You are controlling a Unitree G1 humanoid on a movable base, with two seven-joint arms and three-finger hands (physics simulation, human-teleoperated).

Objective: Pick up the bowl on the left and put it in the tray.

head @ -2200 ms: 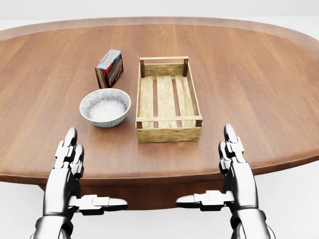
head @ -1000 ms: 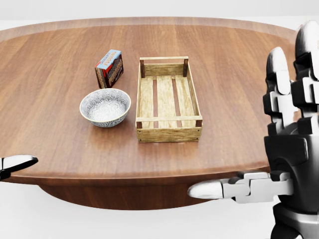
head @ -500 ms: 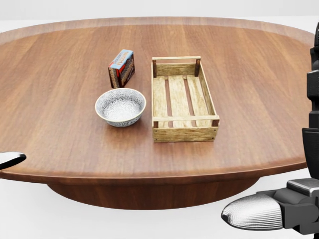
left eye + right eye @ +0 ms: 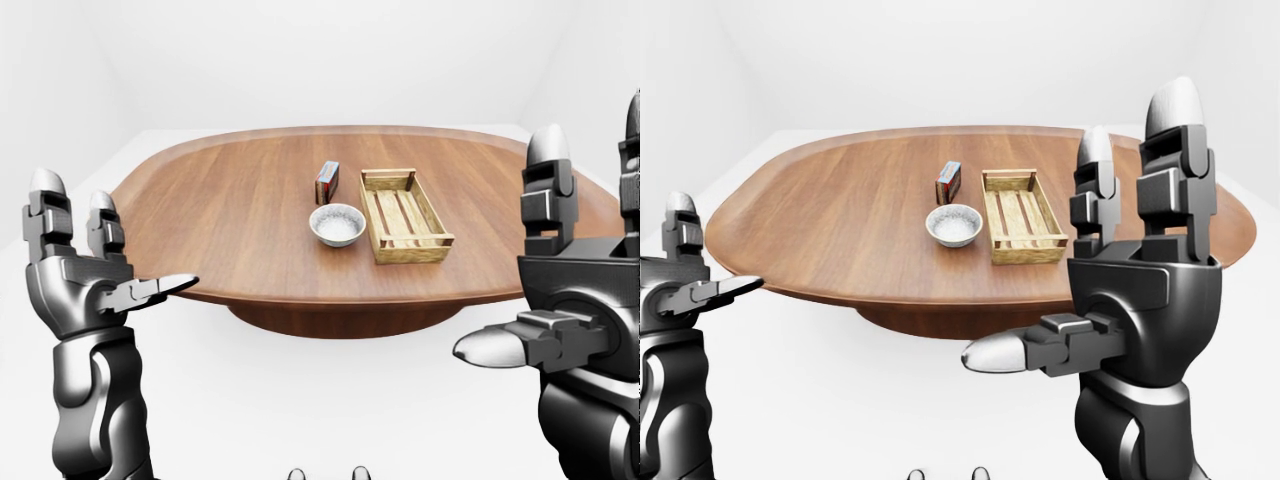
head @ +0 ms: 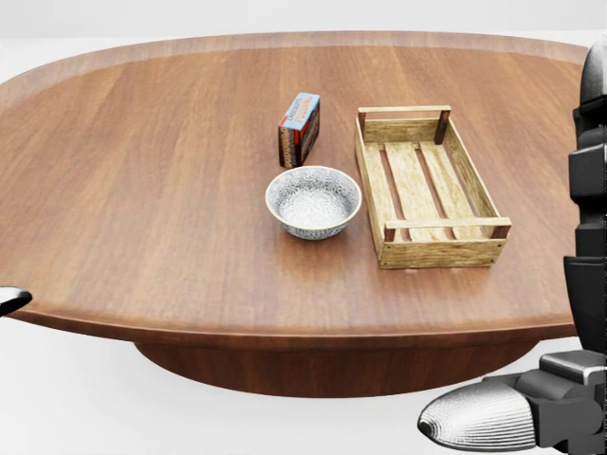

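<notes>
A white patterned bowl (image 5: 313, 201) sits upright on the brown oval table (image 5: 142, 190), just left of a slatted wooden tray (image 5: 441, 251) that holds nothing. My left hand (image 4: 110, 235) is raised at the left of the left-eye view, open and empty, short of the table's near edge. In the right-eye view my right hand (image 4: 1100, 250) stands upright and close to the camera, open and empty, its fingers covering part of the table's right side. Neither hand touches the bowl.
A small red and blue box (image 5: 299, 129) stands just above the bowl in the head view, close to the tray's upper left corner. White floor and walls surround the table. The table's near edge (image 5: 285, 334) curves across the lower head view.
</notes>
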